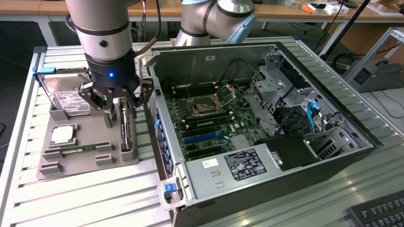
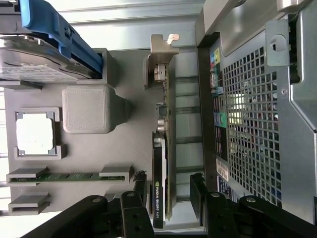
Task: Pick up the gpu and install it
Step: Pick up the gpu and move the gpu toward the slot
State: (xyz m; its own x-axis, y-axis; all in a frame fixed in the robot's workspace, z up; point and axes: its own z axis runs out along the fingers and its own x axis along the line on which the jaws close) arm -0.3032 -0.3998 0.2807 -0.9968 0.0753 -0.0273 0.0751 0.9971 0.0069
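The black claw [image 1: 120, 113] hangs wide open, its fingers either side of the thin green-and-black gpu with a silver end bracket [image 2: 162, 148], gripping nothing. The gpu stands on edge in the grey moulded tray [image 1: 82, 165], just beside the open black computer case [image 1: 353, 142].

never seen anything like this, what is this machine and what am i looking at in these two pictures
This is a robot arm working beside an open computer case. One picture comes from a camera standing off the arm. The other comes from a camera on its wrist, looking along the black jaws. On the slatted table sits a grey tray of parts: a hard drive, a processor chip, a narrow RAM stick and the gpu, a card standing on its edge. The jaws are open, one on each side of the gpu with gaps between, so nothing is held.
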